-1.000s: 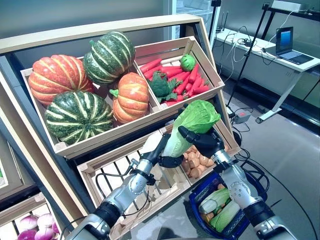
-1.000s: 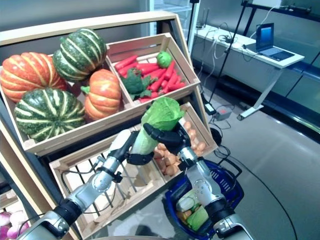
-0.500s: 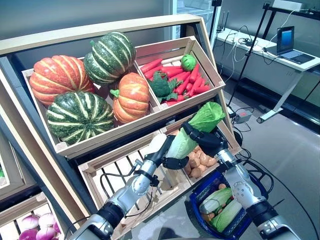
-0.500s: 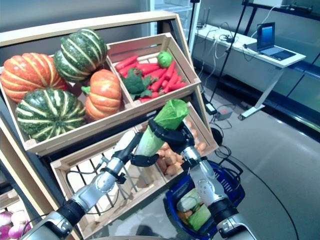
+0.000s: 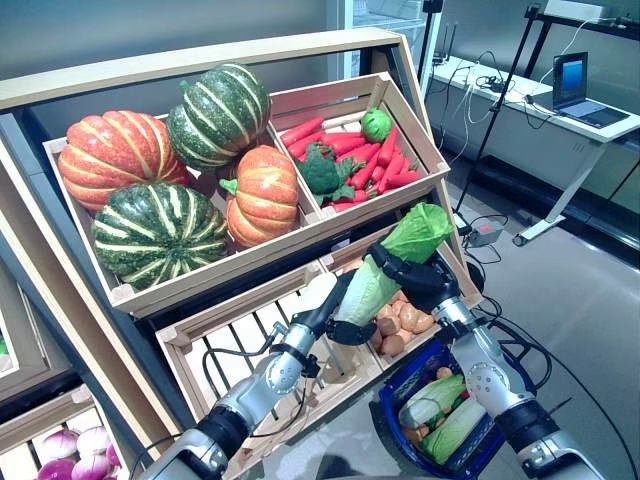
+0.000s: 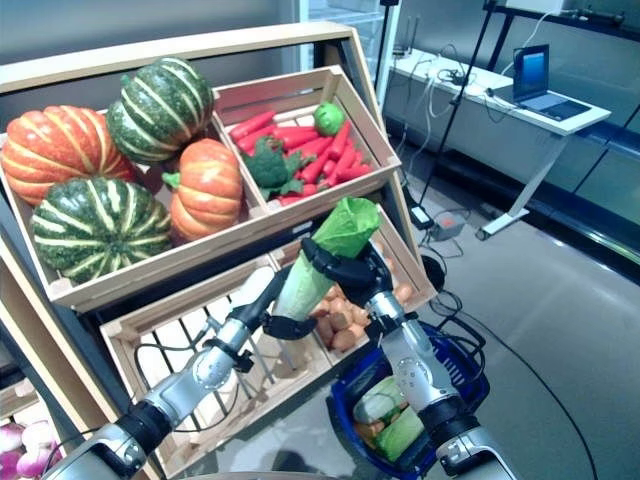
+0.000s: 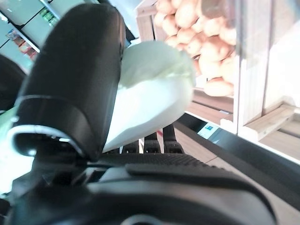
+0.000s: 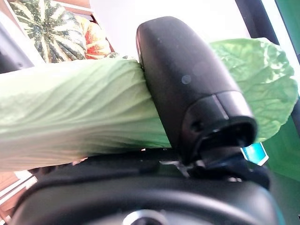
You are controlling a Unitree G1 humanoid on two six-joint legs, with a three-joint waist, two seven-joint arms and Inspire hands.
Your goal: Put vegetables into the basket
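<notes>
Both robot hands, left robot hand [image 5: 350,328] and right robot hand [image 5: 405,277], wrapped round one napa cabbage [image 5: 395,262], up above the potatoes [image 5: 400,325]. Two cabbages already in the blue basket [image 5: 505,425] down below. Still left: lowering this one in.

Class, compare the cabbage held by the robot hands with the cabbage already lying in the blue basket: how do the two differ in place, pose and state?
The held cabbage is up in front of the potato crate; the basket cabbage lies low in the blue basket. The held one stands tilted, leafy end up; the basket one lies flat. The left robot hand and right robot hand clasp the held one; nothing grips the basket one. Both are pale green and elongated.
</notes>
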